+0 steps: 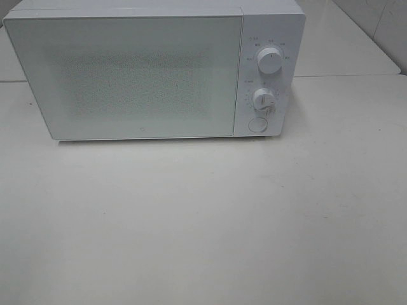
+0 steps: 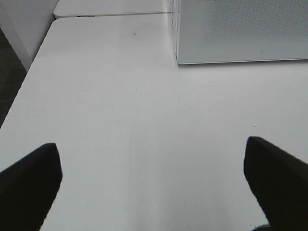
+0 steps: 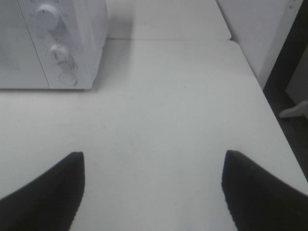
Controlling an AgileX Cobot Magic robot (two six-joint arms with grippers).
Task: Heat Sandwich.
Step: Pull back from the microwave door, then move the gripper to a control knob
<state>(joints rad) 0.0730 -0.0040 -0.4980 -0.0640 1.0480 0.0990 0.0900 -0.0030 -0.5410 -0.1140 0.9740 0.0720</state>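
Note:
The sandwich is out of view in every frame. A white microwave [image 1: 140, 70] stands at the back of the white table [image 1: 203, 216], its door shut, with two knobs [image 1: 269, 62] and a round button [image 1: 257, 124] on its right panel. Neither arm appears in the exterior high view. In the left wrist view my left gripper [image 2: 153, 180] stands open over bare table, short of the microwave's left front corner [image 2: 179, 57]. The right wrist view has my right gripper [image 3: 153, 185] open above bare table, short of the microwave's knob side [image 3: 57, 53]. Nothing lies between either pair of fingers.
The table's left edge [image 2: 24, 91] drops off beside a white wall. Its right edge [image 3: 269, 101] falls away to a dark floor. A seam [image 1: 343, 76] joins this table to another one behind the microwave.

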